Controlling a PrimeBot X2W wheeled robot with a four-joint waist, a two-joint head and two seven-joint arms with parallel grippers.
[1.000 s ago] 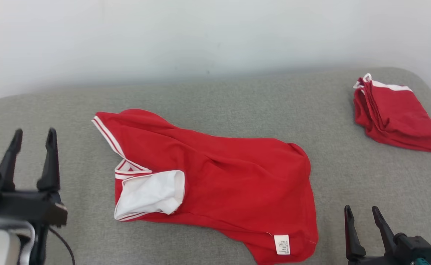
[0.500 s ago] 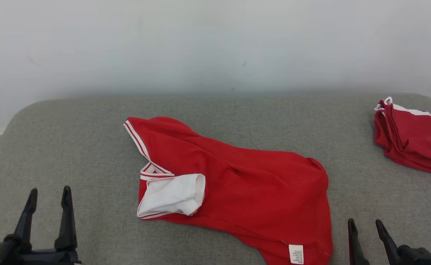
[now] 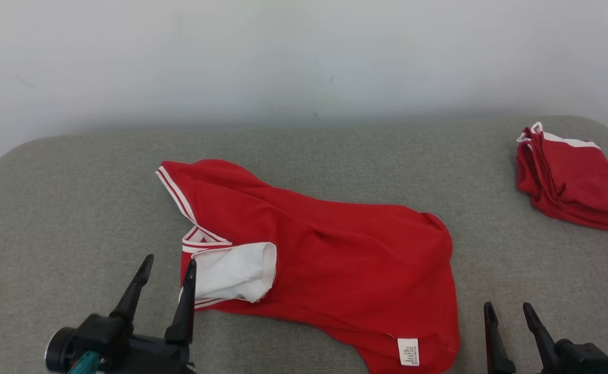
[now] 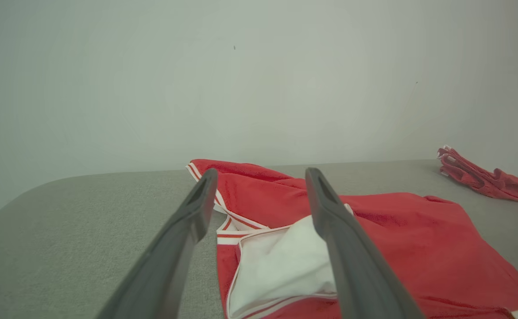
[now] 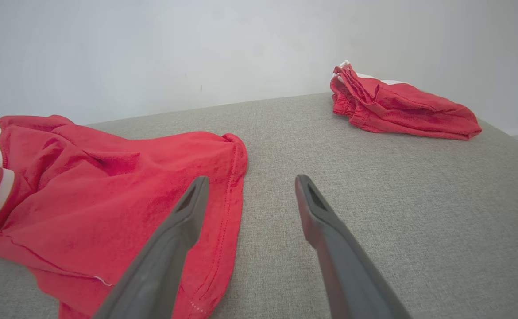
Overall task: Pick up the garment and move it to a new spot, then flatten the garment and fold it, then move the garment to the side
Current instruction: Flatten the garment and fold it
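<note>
A red garment (image 3: 330, 259) with white striped trim lies crumpled in the middle of the grey padded surface, a white inner panel (image 3: 234, 271) turned out at its left end and a white label (image 3: 408, 351) at its near corner. My left gripper (image 3: 170, 263) stands open just left of that white panel, its right finger at the garment's edge. In the left wrist view the open left gripper (image 4: 259, 177) frames the striped collar and the garment (image 4: 400, 235). My right gripper (image 3: 507, 307) is open at the lower right, beside the garment's right hem (image 5: 121, 199), fingers empty (image 5: 248, 181).
A second red garment (image 3: 569, 179) lies folded at the far right of the grey surface (image 3: 75, 208), also in the right wrist view (image 5: 396, 108). A pale wall (image 3: 304, 57) rises directly behind the surface. Bare grey padding lies left of and beyond the garment.
The camera has shifted between frames. My left gripper has moved right, from well left of the garment up to its white panel. The right gripper stays low at the right, still open.
</note>
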